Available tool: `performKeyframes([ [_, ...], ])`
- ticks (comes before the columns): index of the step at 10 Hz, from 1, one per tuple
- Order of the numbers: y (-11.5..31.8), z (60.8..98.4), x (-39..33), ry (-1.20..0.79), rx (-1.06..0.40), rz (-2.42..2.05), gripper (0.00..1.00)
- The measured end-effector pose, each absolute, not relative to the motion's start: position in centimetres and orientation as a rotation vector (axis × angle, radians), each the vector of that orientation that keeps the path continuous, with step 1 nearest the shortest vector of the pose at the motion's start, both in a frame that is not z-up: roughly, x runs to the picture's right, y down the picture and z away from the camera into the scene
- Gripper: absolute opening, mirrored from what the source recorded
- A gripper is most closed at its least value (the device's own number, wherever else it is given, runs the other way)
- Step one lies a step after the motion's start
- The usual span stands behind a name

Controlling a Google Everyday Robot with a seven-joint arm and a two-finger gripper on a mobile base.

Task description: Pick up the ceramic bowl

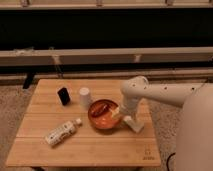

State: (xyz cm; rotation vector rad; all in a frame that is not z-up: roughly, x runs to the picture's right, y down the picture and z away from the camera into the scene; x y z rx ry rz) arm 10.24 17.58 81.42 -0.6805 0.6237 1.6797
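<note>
The ceramic bowl (103, 115) is a round, glossy orange-brown dish near the middle right of the wooden table (85, 145). My white arm reaches in from the right and bends down to the bowl's right rim. My gripper (118, 112) is at that rim, with one pale finger over the bowl's inside. The bowl rests on the table.
A small white upside-down cup (85, 96) stands just left of the bowl. A small black object (63, 95) stands further left. A white bottle (62, 132) lies on its side at the front left. A dark wall with pale rails runs behind the table.
</note>
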Motion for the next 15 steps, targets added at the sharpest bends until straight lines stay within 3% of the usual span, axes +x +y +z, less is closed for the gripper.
performKeyframes([
  [2, 17.8, 81.7, 10.2, 0.627, -0.683, 1.680, 0.76],
  [3, 18.0, 81.8, 10.2, 0.630, -0.684, 1.680, 0.70],
  [9, 18.3, 82.1, 10.2, 0.639, -0.694, 1.683, 0.08],
  [11, 18.1, 81.7, 10.4, 0.632, -0.704, 1.681, 0.01],
  [15, 16.0, 79.5, 10.6, 0.596, -0.732, 1.675, 0.01],
])
